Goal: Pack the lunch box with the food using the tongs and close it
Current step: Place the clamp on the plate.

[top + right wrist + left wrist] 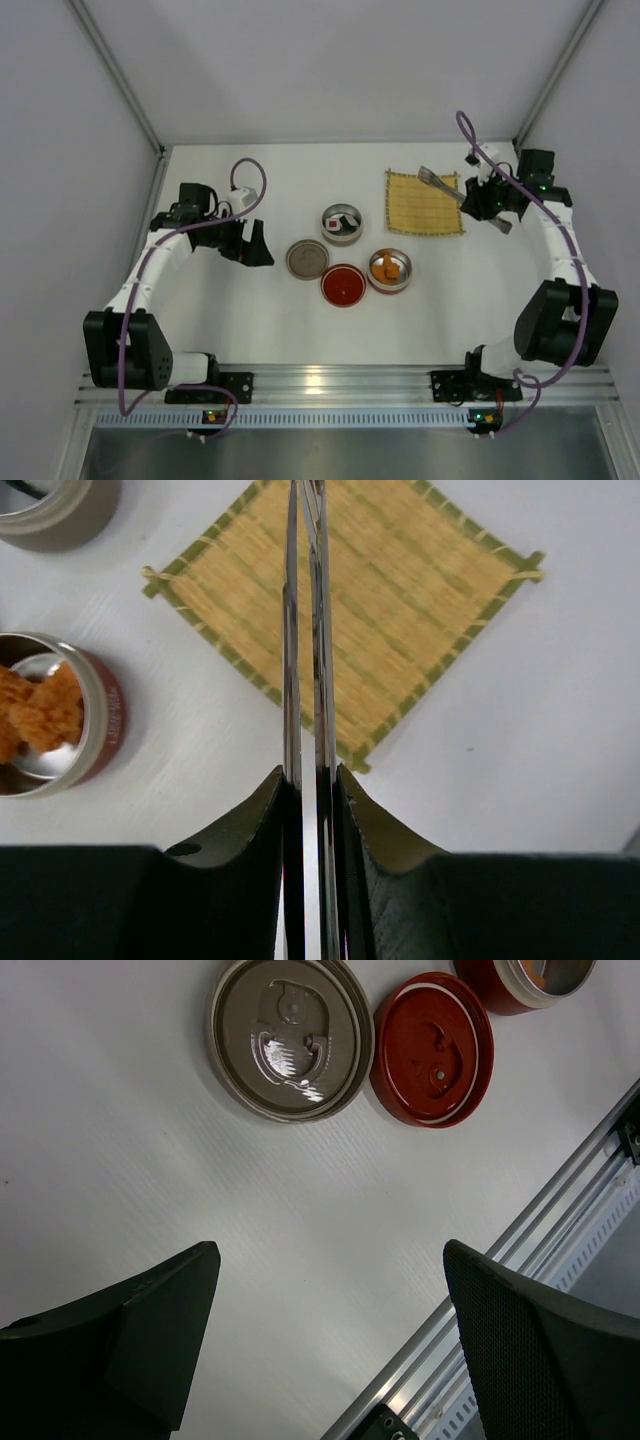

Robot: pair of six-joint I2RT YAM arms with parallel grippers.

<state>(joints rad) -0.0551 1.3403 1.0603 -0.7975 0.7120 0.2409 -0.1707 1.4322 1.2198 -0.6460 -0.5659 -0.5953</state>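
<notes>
Light bright, even, diffuse, from overhead. White table [300, 330] near washed out; shadows faint, soft-edged. Glare patch on the aluminium rail [320, 378]. Left wrist view: white hotspot on the tan lid [290, 1045]; left gripper [330, 1260] fingers [120, 1350] dark, slightly soft. Right wrist view: tongs [322, 700] show bright edge streaks; woven mat [400, 600] slightly blurred; right gripper [310, 772] fingers [240, 850] underexposed, little detail.

The white desk [250, 320] is carrying a yellow mat [424, 203] at its far right. Mid-desk, a grey tin [341, 224] and a red tin [389, 270] are sitting open, a grey-brown lid [307, 259] and a red lid [343, 285] lying beside them.
</notes>
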